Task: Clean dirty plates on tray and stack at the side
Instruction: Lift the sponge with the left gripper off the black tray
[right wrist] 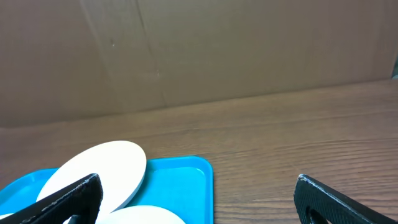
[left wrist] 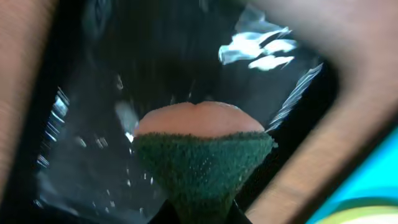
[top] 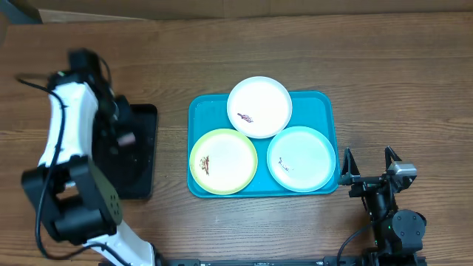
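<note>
The turquoise tray (top: pixel 203 103) holds three plates with small dark-red smears: a white plate (top: pixel 259 107) at the back, a yellow-green plate (top: pixel 223 161) front left and a pale mint plate (top: pixel 301 159) front right. My left gripper (top: pixel 124 138) is over a black tray and is shut on a sponge (left wrist: pixel 202 155) with a green scouring face and an orange-pink back. My right gripper (top: pixel 367 161) is open and empty just right of the turquoise tray. In the right wrist view, my right gripper (right wrist: pixel 199 205) faces the tray (right wrist: pixel 186 180) and the white plate (right wrist: pixel 99 168).
A smaller black tray (top: pixel 140 155) lies left of the turquoise tray and shows wet and shiny in the left wrist view (left wrist: pixel 155 62). A corner of the turquoise tray (left wrist: pixel 373 180) shows at that view's lower right. Bare wooden tabletop (top: pixel 414 89) surrounds both trays.
</note>
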`<control>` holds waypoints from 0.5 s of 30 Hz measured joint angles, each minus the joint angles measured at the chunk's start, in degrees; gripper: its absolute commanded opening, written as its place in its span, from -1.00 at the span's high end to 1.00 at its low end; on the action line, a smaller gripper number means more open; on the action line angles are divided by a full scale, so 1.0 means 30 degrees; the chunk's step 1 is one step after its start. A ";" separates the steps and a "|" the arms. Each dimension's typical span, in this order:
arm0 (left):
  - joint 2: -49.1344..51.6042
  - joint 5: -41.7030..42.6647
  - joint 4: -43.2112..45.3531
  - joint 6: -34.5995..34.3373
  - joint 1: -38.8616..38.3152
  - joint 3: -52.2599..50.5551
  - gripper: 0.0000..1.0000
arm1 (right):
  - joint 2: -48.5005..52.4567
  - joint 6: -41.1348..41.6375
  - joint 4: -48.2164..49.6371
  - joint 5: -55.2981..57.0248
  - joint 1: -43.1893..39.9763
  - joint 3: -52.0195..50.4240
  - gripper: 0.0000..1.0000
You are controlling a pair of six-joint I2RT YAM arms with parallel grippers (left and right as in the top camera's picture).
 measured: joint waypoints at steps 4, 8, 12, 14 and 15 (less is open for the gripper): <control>0.0488 -0.0219 -0.1967 0.0022 0.0291 0.0444 0.92 | 0.0000 0.0000 -0.0007 0.0000 0.0000 0.0000 -1.00; 0.0291 0.0240 -0.4619 0.0044 0.0357 0.4524 0.92 | 0.0000 -0.0007 -0.0007 0.0000 0.0000 0.0000 -1.00; -0.1231 0.3060 -0.5574 0.0364 0.0015 0.8029 0.92 | 0.0000 -0.0007 0.0000 -0.0007 0.0000 0.0000 -1.00; -0.2302 0.4503 -0.5588 0.0503 -0.0546 0.8626 0.92 | 0.0000 -0.0015 0.0015 0.0000 0.0000 0.0000 -1.00; -0.2812 0.5115 -0.5654 0.0517 -0.0947 0.8765 0.92 | 0.0000 -0.0007 0.0000 0.0000 0.0000 0.0000 -1.00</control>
